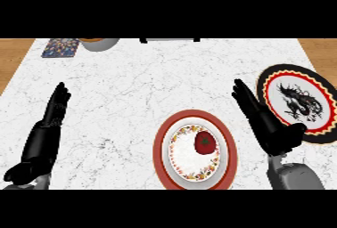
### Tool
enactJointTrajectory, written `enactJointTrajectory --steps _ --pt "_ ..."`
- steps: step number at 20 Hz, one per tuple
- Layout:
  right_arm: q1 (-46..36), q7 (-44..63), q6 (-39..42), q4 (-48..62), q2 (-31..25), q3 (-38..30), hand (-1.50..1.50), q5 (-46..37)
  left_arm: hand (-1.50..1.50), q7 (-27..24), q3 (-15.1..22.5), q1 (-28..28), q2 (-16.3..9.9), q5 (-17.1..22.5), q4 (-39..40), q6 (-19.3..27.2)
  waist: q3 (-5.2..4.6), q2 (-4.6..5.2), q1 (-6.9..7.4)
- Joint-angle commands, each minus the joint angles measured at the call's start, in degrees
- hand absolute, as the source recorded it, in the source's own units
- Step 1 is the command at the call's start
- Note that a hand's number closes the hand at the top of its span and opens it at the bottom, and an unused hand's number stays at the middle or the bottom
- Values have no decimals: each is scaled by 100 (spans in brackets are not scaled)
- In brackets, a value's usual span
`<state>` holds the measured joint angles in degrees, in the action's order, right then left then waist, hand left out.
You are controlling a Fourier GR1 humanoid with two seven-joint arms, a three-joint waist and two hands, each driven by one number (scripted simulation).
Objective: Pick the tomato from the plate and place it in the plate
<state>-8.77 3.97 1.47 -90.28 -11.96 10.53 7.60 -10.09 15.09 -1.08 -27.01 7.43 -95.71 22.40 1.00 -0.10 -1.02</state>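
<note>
Hovering right hand [266,120], fingers [245,99] straight, seemingly touches nothing.

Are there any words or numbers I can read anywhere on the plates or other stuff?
No readable text anywhere.
Black-rimmed plate: a black dragon picture, no words.
Red-rimmed plate under the tomato: a flower pattern only, no letters.
Colourful card at the far left corner: a busy pattern, too small to tell whether it holds any writing.

A tomato [205,142] sits on the red-rimmed plate [162,149], between two open, straight-fingered robot hands.
</note>
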Motion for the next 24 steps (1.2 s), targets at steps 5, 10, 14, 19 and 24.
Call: enactJointTrajectory --steps 5,10,14,19,24 --pt "-1019 -459 -292 -214 -439 -1149 150 86 0 1395 219 369 526 812 902 -302 -100 65 53" --pt "-434 -715 -1893 343 -693 -1540 -150 -1496 0 1688 325 415 704 1313 1062 -779 -99 56 -2" --pt "105 -2105 -1993 362 -85 -1610 -150 -1140 0 1637 360 73 1106 1210 1716 -755 -97 28 41" --pt "713 -1435 -1331 -681 -704 -1620 -150 -1299 0 2112 107 -49 1087 1100 1362 -844 -102 4 72" --pt "1006 -487 -445 -819 -1596 -1061 -150 -1845 0 1995 218 51 1144 1091 1439 -869 -114 1 39"
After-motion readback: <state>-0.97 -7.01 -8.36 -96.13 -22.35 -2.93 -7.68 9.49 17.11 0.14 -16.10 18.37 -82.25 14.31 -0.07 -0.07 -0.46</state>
